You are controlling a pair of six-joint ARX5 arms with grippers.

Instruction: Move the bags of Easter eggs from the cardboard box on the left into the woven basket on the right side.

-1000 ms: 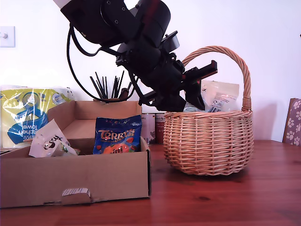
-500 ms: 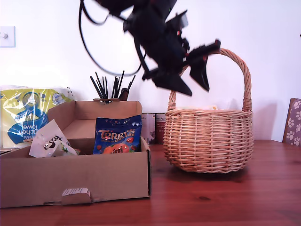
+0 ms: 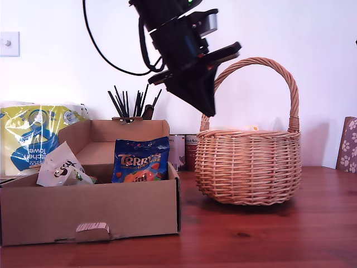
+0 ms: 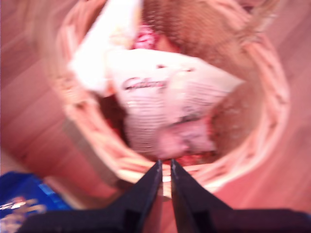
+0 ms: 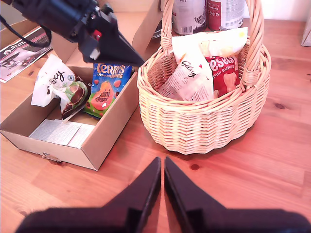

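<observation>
My first gripper point(image 3: 203, 103) hangs in the upper middle of the exterior view, above the rim of the woven basket point(image 3: 248, 167), its jaws together and empty. Below the jaws, inside the basket, lie a white bag point(image 4: 165, 97) and a red bag point(image 5: 224, 73), apart from the tips. My second gripper point(image 5: 162, 167) has its jaws together too, over the bare counter point(image 3: 268, 234) before the basket. In the cardboard box point(image 3: 89, 209), at the exterior view's lower left, stand the blue Terry's bag point(image 3: 140, 159) and a white bag with black marks point(image 3: 61, 166), well apart from both grippers.
</observation>
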